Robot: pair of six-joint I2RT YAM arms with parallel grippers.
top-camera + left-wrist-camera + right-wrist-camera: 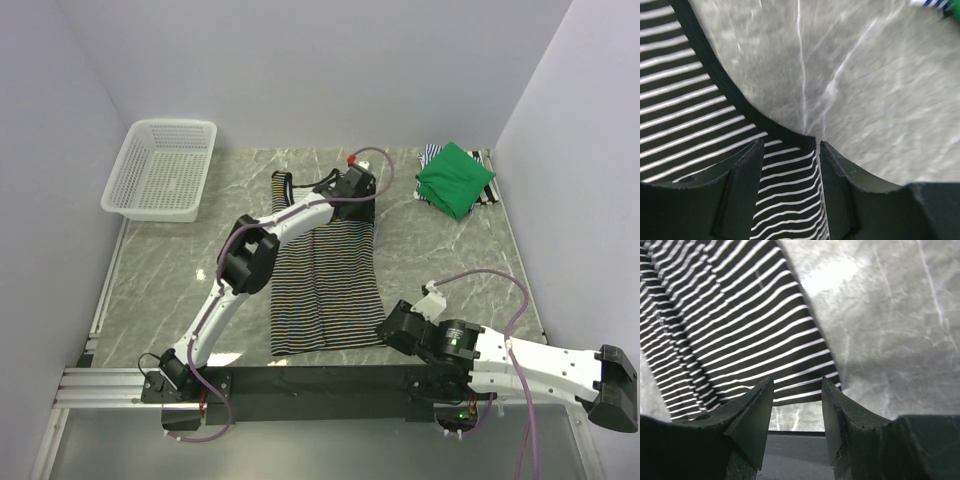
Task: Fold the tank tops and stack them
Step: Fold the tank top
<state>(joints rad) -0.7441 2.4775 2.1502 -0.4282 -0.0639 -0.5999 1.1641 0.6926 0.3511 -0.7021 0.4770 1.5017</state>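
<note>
Tools at the striped top (325, 270)
Spread apart, the left tool (791, 145) straddles its right underarm corner; the right tool (797, 380), also apart, faces its lower-right hem.

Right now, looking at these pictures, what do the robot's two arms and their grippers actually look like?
The left arm and right arm are slim white links joined by chunky black joints. A greyish-purple cable loops along each. The left gripper and right gripper each have two matte black, wedge-shaped fingers.
</note>
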